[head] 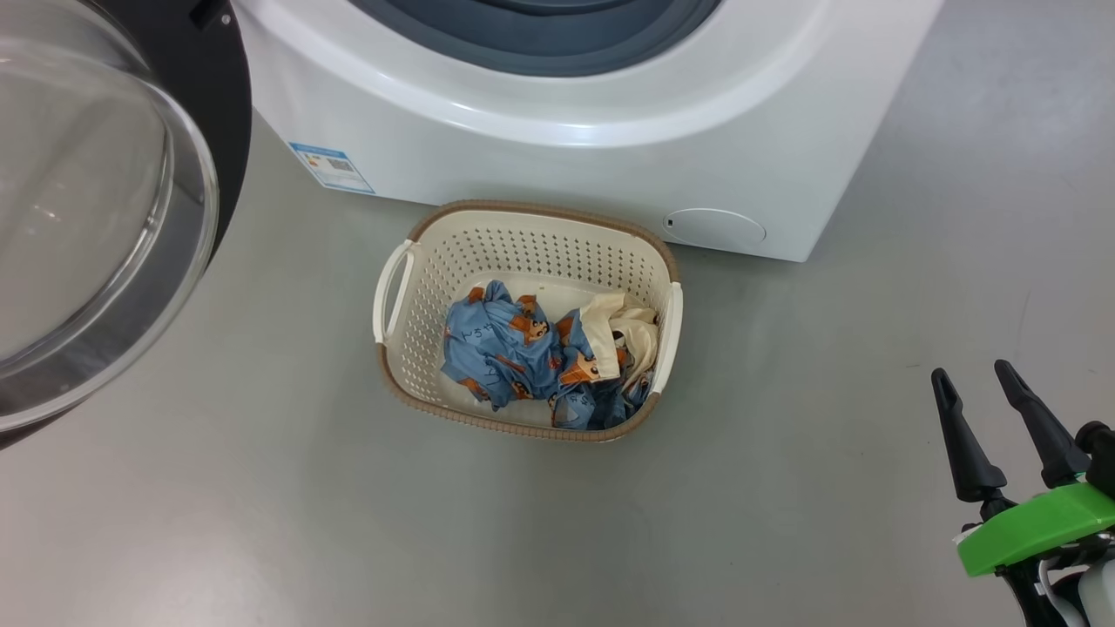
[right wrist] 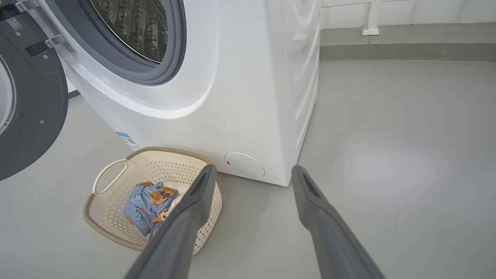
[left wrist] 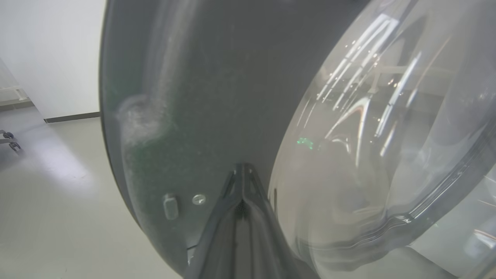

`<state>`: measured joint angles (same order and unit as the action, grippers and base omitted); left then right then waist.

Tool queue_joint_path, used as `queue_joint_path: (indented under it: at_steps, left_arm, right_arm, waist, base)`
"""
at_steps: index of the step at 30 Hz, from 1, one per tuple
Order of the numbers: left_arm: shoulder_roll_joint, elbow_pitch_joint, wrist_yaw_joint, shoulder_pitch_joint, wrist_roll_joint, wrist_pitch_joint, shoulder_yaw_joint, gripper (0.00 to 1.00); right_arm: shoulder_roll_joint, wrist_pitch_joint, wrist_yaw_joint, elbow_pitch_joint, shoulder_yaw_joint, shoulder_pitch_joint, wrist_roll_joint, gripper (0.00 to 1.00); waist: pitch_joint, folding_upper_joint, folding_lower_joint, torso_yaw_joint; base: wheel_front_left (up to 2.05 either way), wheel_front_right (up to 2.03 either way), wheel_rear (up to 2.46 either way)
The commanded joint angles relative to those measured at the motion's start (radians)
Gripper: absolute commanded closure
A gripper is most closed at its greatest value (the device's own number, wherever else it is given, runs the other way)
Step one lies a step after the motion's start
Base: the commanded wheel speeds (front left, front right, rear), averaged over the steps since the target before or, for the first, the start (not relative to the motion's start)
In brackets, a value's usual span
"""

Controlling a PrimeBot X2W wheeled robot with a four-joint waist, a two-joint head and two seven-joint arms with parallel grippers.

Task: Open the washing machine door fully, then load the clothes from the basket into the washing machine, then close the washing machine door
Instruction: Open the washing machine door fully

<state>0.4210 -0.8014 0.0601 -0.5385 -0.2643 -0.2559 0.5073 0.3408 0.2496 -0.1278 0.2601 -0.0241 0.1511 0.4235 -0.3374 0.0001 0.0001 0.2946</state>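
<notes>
The washing machine [head: 557,148] stands with its steel drum [right wrist: 131,27] exposed. Its door [head: 104,218] is swung out to the left, glass bowl bulging toward me. My left gripper [left wrist: 242,168] is shut, its tips right at the door's black inner rim [left wrist: 201,97] beside the glass. The basket [head: 523,252] sits on the floor in front of the machine and holds the clothes [head: 505,348], blue printed garments with a cream cloth [head: 623,326] at their right. My right gripper [head: 970,373] hangs open and empty, to the right of the basket [right wrist: 155,170] and above the floor.
A blue label [head: 331,165] and a round cap [head: 714,228] sit low on the machine's front. Bare grey floor spreads to the right of the machine, up to a wall base [right wrist: 407,50]. Small caster wheels [left wrist: 9,141] show beyond the door's edge.
</notes>
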Motion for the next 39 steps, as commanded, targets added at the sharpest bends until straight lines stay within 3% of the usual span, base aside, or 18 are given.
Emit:
queue_joint_path:
  at_steps: [1, 15, 18, 19, 20, 27, 39]
  left_arm:
    - [0.076, 0.013, 0.003, -0.025, 0.018, -0.006, 0.038, 1.0]
    - [-0.021, 0.093, 0.049, 0.075, 0.095, -0.006, 0.055, 0.98]
    - [-0.052, 0.133, 0.056, 0.115, 0.101, -0.006, 0.058, 0.52]
    - [-0.062, 0.146, 0.058, 0.129, 0.101, -0.006, 0.061, 0.2]
    - [-0.072, 0.159, 0.061, 0.142, 0.099, -0.006, 0.063, 0.0]
    - [-0.142, 0.262, 0.07, 0.225, 0.058, -0.006, 0.055, 0.0]
    - [-0.237, 0.458, 0.07, 0.362, -0.049, -0.006, -0.125, 0.0]
  right_arm:
    - [0.012, 0.012, -0.003, -0.018, -0.022, 0.008, -0.005, 0.0]
    - [-0.003, 0.012, -0.003, -0.005, -0.028, -0.032, 0.009, 0.0]
    - [-0.004, 0.012, -0.003, -0.003, -0.03, -0.046, 0.013, 0.0]
    - [-0.004, 0.012, -0.003, -0.003, -0.031, -0.051, 0.015, 0.0]
    - [-0.004, 0.012, -0.003, -0.002, -0.032, -0.055, 0.016, 0.0]
    - [0.005, 0.012, -0.003, -0.006, -0.034, -0.069, 0.025, 0.0]
    - [0.0, 0.012, -0.003, -0.011, -0.029, -0.074, 0.029, 0.0]
  waist:
    - [0.004, -0.0001, 0.0, 0.001]
    - [0.116, -0.0001, 0.0, 0.004]
    - [0.142, -0.0001, 0.0, 0.006]
    - [0.151, -0.0001, 0.0, 0.007]
    - [0.158, -0.0001, 0.0, 0.007]
    - [0.192, -0.0001, 0.0, -0.003]
    - [0.213, -0.0001, 0.0, -0.064]
  base:
    - [0.0, 0.0, 0.0]
    - [0.0, 0.0, 0.0]
    - [0.0, 0.0, 0.0]
    - [0.0, 0.0, 0.0]
    - [0.0, 0.0, 0.0]
    - [0.0, 0.0, 0.0]
    - [0.0, 0.0, 0.0]
